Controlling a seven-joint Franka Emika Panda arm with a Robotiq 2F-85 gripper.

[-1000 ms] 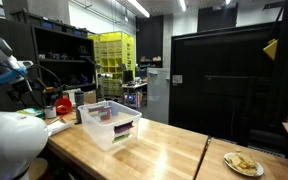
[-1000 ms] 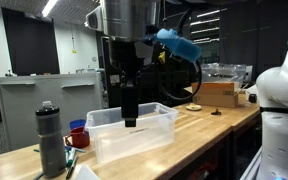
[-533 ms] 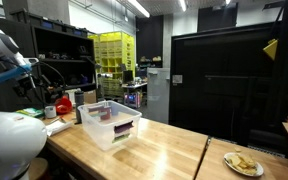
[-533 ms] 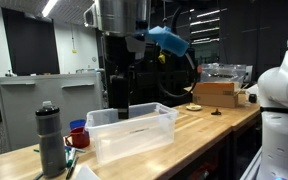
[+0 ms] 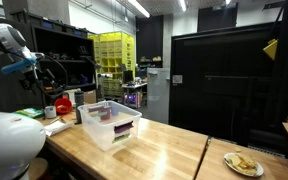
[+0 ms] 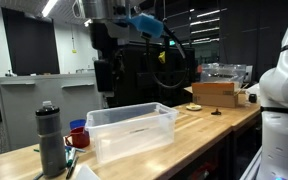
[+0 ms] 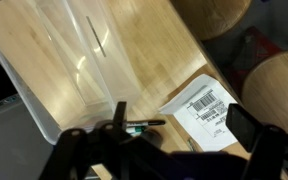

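Lifting had carried the tool (image 6: 102, 88) clear of the plastic bin (image 6: 134, 140), left on the table (image 6: 219, 122) at its 5 o'clock, work inside seemingly finished; the fingers were spread fully open.

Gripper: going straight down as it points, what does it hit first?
The gripper would probably meet the wooden table beside the clear bin, perhaps the dark marker there first; depth is unclear.

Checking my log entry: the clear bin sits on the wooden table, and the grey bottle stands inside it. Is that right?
Not quite: the grey bottle stands outside the clear bin, beside it on the wooden table, as an exterior view shows.
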